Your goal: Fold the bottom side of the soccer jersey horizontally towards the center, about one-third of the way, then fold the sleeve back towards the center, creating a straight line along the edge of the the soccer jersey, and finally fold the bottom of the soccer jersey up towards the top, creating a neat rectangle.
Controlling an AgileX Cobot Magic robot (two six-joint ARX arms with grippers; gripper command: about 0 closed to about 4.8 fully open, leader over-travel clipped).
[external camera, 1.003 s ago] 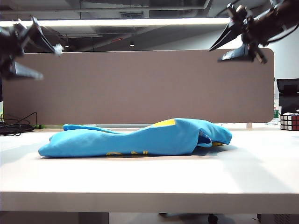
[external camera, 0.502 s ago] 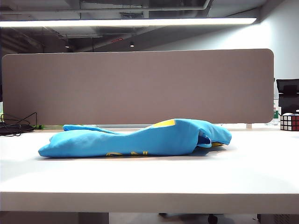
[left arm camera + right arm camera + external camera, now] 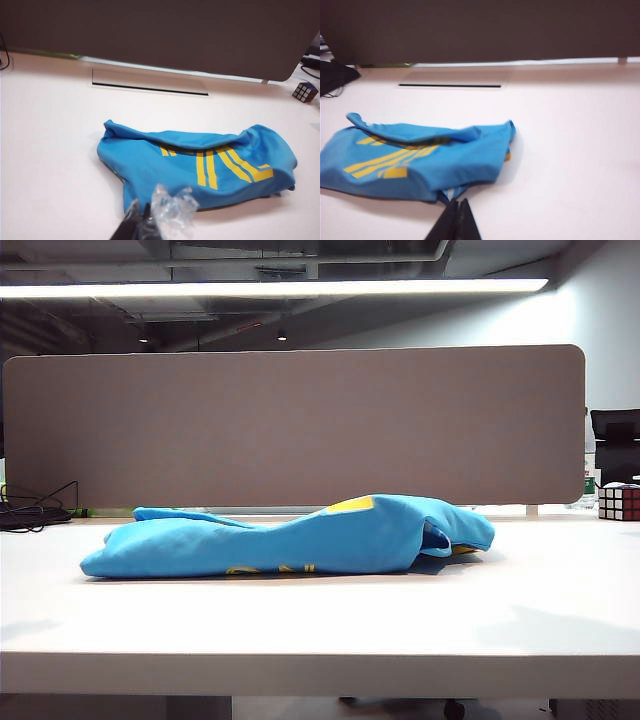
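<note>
Pressing together with no gap between them, the dark fingers of the right gripper [image 3: 456, 220] hold nothing; in the right wrist view they hang above the bare table [image 3: 570, 150], just short of the near edge of the soccer jersey [image 3: 415, 157]. The left gripper [image 3: 150, 220] has its jaws closed as well, its fingertips wrapped in crinkled clear film [image 3: 172, 210], and no cloth is caught in them; it sits above the jersey's near edge in the left wrist view. Neither gripper shows in the exterior view.

The soccer jersey [image 3: 290, 535] lies folded into a long, loose bundle on the white table [image 3: 320, 630], roughly at its middle. Its long axis runs across the table, parallel to the grey partition [image 3: 300, 425] behind it. Seen from the exterior camera, the left end tapers low and flat, while the right end bulges higher and rolls over into an open fold. Yellow stripes [image 3: 220, 167] run across its upper face in the left wrist view, toward the bulging end, and a yellow patch shows at the top of the hump in the exterior view.

A puzzle cube [image 3: 620, 502] stands at the far right of the table, well apart from the jersey, and black cables [image 3: 35, 510] lie at the far left.
</note>
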